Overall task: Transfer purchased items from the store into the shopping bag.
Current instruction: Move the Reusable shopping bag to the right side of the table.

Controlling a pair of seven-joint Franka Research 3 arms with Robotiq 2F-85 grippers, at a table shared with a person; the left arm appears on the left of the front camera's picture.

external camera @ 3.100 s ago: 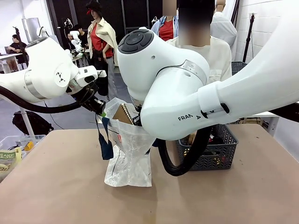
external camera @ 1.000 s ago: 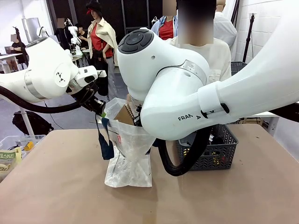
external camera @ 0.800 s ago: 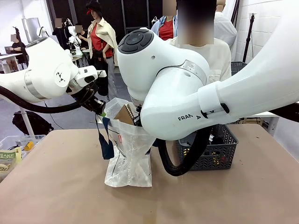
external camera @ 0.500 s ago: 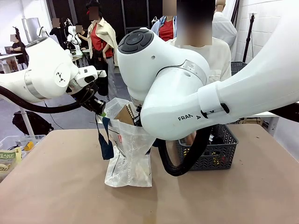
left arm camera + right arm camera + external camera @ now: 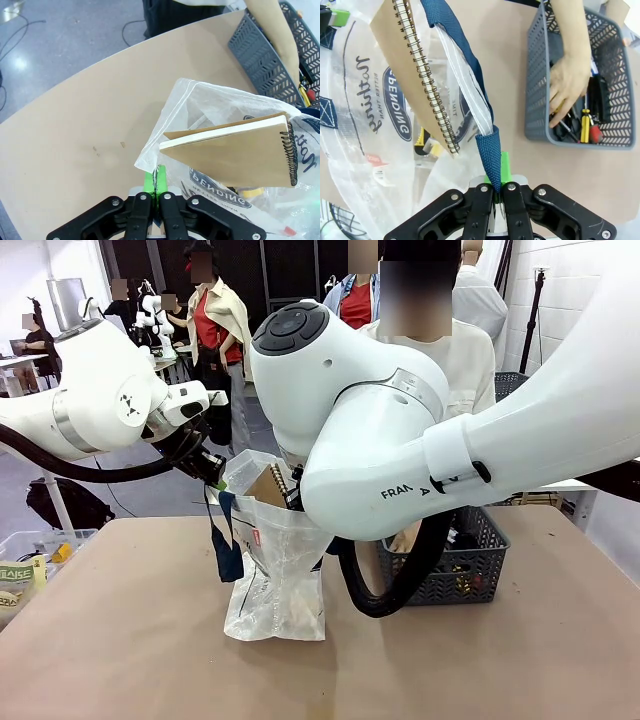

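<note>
The shopping bag (image 5: 272, 570) stands on the table, translucent white with navy straps, held open from both sides. My left gripper (image 5: 214, 473) is shut on the bag's rim (image 5: 150, 165), with its green pads (image 5: 149, 181) pinching the plastic. My right gripper (image 5: 499, 186) is shut on a navy strap handle (image 5: 488, 150). A tan spiral notebook (image 5: 402, 65) leans inside the bag's mouth (image 5: 235, 147) (image 5: 266, 483). Small items, one yellow and black, lie at the bag's bottom. More items (image 5: 590, 127) lie in the basket.
A dark grey mesh basket (image 5: 478, 562) (image 5: 536, 90) stands right of the bag. The person's hand (image 5: 567, 82) reaches into it. My right arm's large joint (image 5: 350, 420) blocks much of the front view. A clear bin (image 5: 25, 560) sits at the table's left edge.
Both grippers and the bag have stayed put. The person's hand has shifted slightly at the basket behind my right arm.
</note>
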